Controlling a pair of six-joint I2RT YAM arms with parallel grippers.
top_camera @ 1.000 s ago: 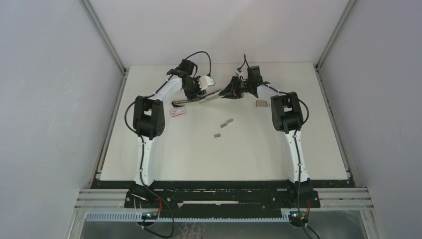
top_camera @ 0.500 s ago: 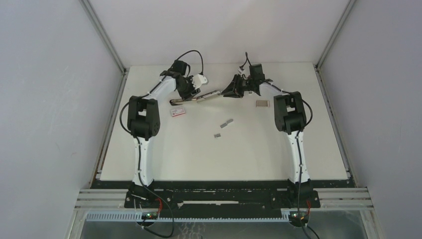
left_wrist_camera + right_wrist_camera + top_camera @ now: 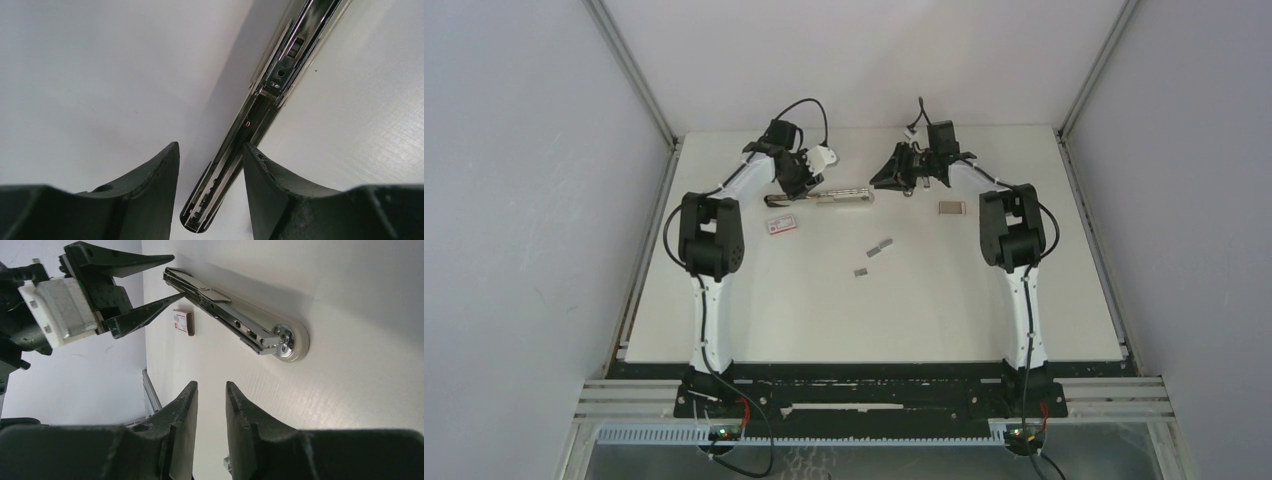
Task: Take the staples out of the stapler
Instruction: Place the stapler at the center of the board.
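White flat table (image 3: 724, 310), two white-and-black arms reaching to its far side. Long silver metal stapler with cream rounded end (image 3: 829, 197) lies flat on the table between the two grippers. Left gripper (image 3: 210, 147) straddles the stapler's left end, fingers parted. One finger is right against the metal with a gap on the other side, so it is not clamped. Right gripper (image 3: 211, 385) is just off the stapler's rounded end, fingers narrowly apart and empty. Small pink-and-white rectangular box (image 3: 781, 225) sits near the stapler, on the arms' side. Staples, short silver-grey metal strips, lie loose mid-table – one (image 3: 880, 246), another (image 3: 861, 271). Small grey block (image 3: 951, 208) sits by the right arm – too small to tell what it is.
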